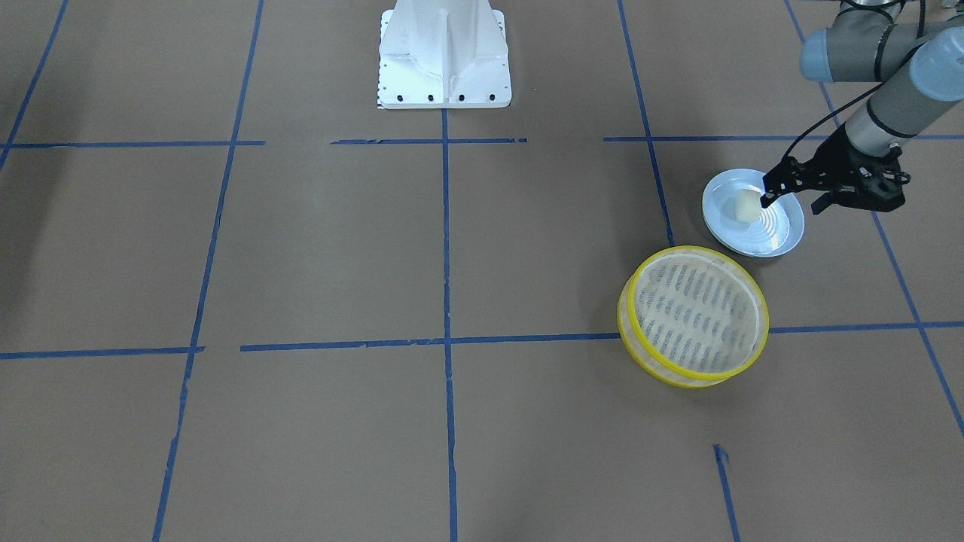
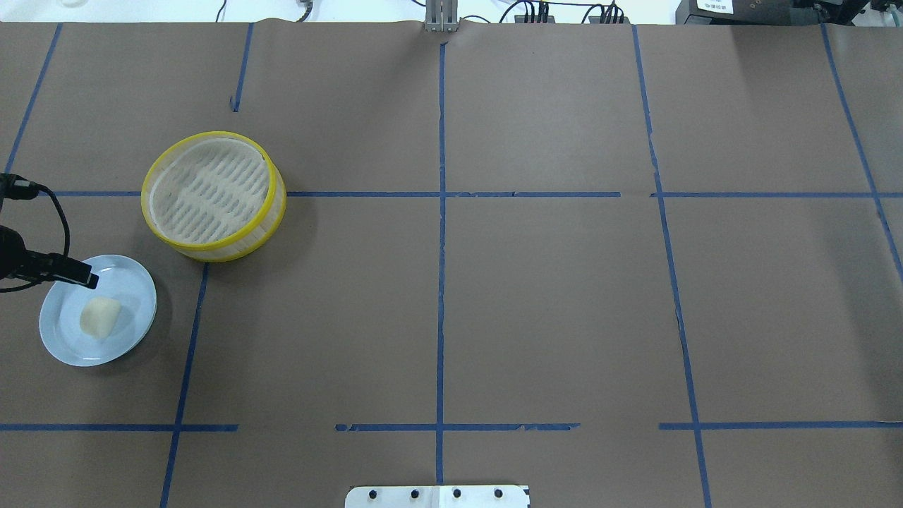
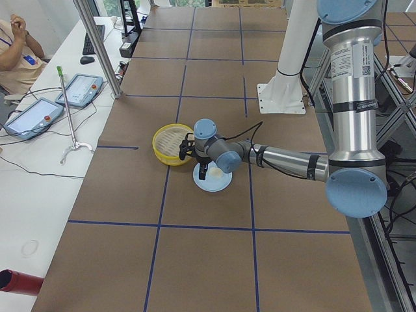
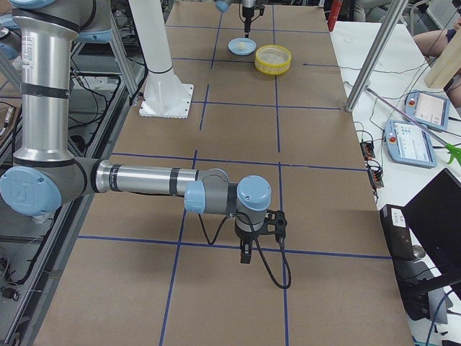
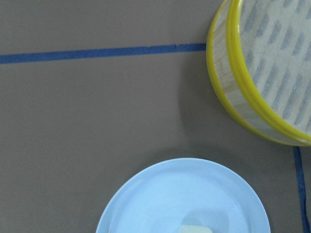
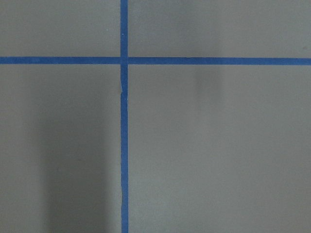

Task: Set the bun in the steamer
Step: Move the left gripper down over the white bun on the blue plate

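Robot base (image 1: 444,53): a white pedestal was seen bolted at the near edge of the table (image 2: 550,303), on the centre line of blue tape (image 2: 440,282).
Right gripper (image 4: 245,249): it was shown only by the side camera at the robot's right end, pointed down over bare brown paper close to a tape crossing. Its fingers were parted.
Plate (image 2: 134,289): a pale blue ridged plate was laid flat on the robot's left side of the table, just beside a lengthwise tape line.
Bun (image 2: 99,315): the cream-white lump was found lying on the plate, slightly off its middle, well apart from the steamer and touched by nothing else.
Left gripper (image 1: 791,200): it was held above the plate, tilted downward, with its fingers parted and nothing between them. One dark fingertip (image 2: 86,279) was seen over the plate's far part, beside the bun; no contact was visible.
Steamer (image 2: 211,190): the yellow-rimmed basket was set upright beyond the plate, near it but not touching, straddling a crosswise tape line, its slatted floor exposed.
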Available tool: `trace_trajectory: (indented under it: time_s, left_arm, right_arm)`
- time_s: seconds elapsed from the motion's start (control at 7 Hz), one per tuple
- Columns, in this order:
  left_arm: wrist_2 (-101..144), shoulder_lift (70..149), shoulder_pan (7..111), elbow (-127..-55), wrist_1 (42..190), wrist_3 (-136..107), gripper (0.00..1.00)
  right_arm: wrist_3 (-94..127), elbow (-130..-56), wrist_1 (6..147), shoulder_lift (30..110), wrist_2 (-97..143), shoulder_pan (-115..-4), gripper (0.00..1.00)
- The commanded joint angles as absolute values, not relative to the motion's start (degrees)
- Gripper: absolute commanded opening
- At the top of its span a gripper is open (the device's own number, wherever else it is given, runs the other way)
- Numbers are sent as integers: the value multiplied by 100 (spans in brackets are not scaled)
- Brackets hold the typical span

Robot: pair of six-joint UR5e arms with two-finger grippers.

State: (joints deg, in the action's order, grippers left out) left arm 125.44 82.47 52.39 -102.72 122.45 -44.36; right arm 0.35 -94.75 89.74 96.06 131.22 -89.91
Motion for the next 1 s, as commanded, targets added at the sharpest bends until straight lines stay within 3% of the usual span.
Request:
trace_trajectory:
  time_s: [0.0, 0.86]
  left_arm:
    - [12331, 8227, 4704, -10266, 12139, -4658, 98]
    - [12199, 8305, 4562, -10152, 11962, -4588, 86]
  right_arm:
    - [35, -9475, 8974, 9606, 13122, -8991, 100]
    - [35, -9475, 8974, 9606, 13122, -8991, 100]
